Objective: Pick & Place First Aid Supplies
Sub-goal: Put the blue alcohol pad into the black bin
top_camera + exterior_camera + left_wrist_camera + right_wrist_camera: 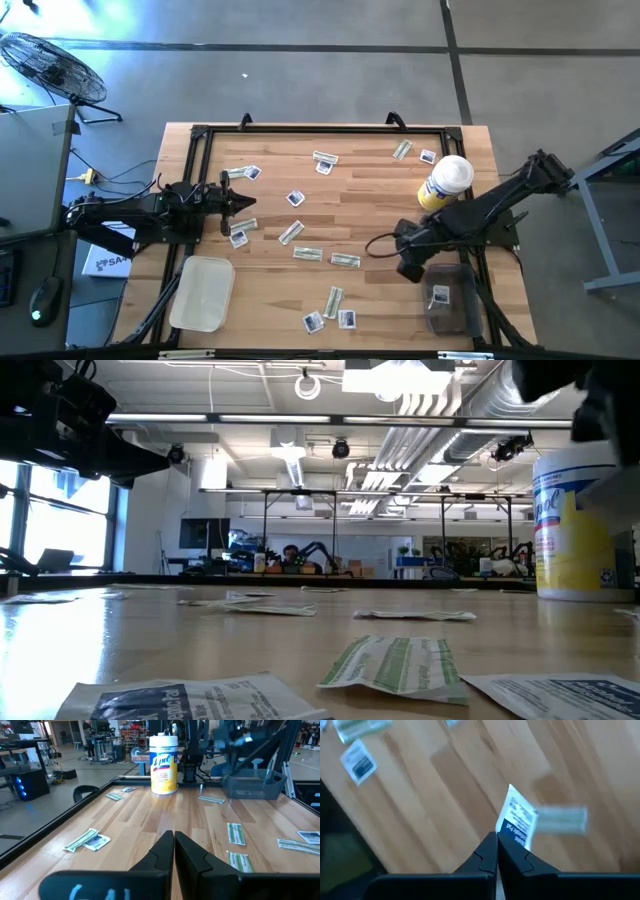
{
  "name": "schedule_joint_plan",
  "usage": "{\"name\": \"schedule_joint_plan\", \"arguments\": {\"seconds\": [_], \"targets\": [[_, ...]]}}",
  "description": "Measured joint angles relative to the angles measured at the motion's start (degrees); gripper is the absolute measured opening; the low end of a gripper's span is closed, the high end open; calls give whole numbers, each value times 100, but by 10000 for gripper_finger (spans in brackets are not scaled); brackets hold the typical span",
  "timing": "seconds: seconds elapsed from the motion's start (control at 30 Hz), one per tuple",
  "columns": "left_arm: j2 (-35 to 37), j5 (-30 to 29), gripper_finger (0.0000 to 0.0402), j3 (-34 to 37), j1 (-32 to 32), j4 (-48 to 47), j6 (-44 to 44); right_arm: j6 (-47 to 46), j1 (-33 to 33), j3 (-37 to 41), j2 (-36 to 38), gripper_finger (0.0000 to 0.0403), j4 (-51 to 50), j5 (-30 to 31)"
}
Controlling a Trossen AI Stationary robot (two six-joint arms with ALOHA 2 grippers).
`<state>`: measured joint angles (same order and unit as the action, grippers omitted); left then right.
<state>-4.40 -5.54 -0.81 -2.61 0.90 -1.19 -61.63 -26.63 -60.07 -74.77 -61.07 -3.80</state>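
Note:
First aid supplies lie scattered flat on the wooden table [370, 200]: pale green strips [345, 260] and small white squares with a blue mark [295, 198]. My right gripper [496, 845] hangs above the table's near right part, shut on one white square packet [518, 817]. In the high view its arm [460, 215] hides that packet. My left gripper [174, 840] is shut on nothing and waits level at the table's left side [240, 203]. My right gripper pinches the white square packet at its blue-printed end [509, 829] between its two fingertips. The fingers come from above, pointing steeply down. The packet sticks out past the fingertips and is lifted clear of the table.
A yellow bottle with a white cap [445, 182] stands at the right, just beyond my right arm. At the near right corner a dark tray [462, 312] holds one packet [440, 295]. A pale tray [205, 292] lies near left. A black frame [300, 128] borders the table.

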Motion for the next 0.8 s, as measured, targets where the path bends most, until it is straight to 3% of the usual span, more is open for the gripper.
{"name": "schedule_joint_plan", "arguments": {"seconds": [0.13,0.27,0.37,0.53,0.8], "targets": [[0,0,12,0,-1,0,0,-949,-389,-526,7,1,-1025,-733],[-2,0,11,-1,0,-1,0,-2062,-995,-626,16,0,-1252,-1238],[-1,0,12,0,-2,-1,0,-2832,-1468,-408,15,0,-948,-1310],[0,0,12,1,0,1,0,-3597,-2061,279,14,0,146,-894],[-2,0,12,1,-2,1,0,-4308,-2321,1536,14,1,1218,-1137]]}}
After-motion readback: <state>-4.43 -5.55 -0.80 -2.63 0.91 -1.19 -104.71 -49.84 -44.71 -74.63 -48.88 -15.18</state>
